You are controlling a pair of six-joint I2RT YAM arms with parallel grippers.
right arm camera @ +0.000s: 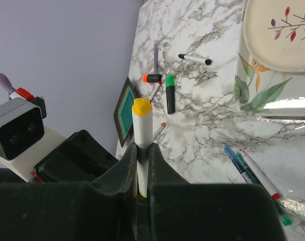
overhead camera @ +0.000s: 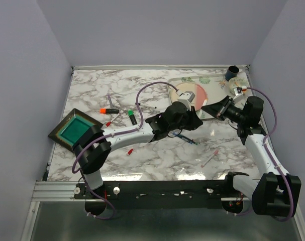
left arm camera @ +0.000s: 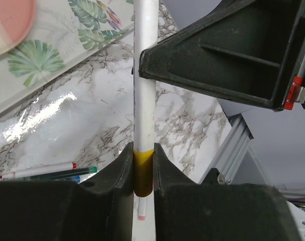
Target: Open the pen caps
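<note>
Left pincer [left arm camera: 143,155] clenched on yellow end [left arm camera: 143,175] of white pen [left arm camera: 144,100] | right pincer [right arm camera: 142,150] clamps its barrel | orange cap [right arm camera: 146,78], green cap [right arm camera: 170,80] still on | barely begun, I'd say.

We look down on a white, grey-veined marble-patterned worktop [overhead camera: 157,163]. At its left edge lies a square dark-rimmed tray with a teal centre [overhead camera: 59,131]. Right of it lie a black highlighter with an orange cap [overhead camera: 110,110] and a black highlighter with a green cap [overhead camera: 132,117], near each other but apart. Far right, a leaf-printed placemat [right arm camera: 258,95] carries a round cream-and-pink plate [overhead camera: 205,95]. Beside the mat we find slim white, green and blue pens [right arm camera: 252,175] bunched together. A pale slim pen [overhead camera: 210,158] lies alone front right, and a dark blue cup [overhead camera: 232,72] stands in the far right corner.
</note>
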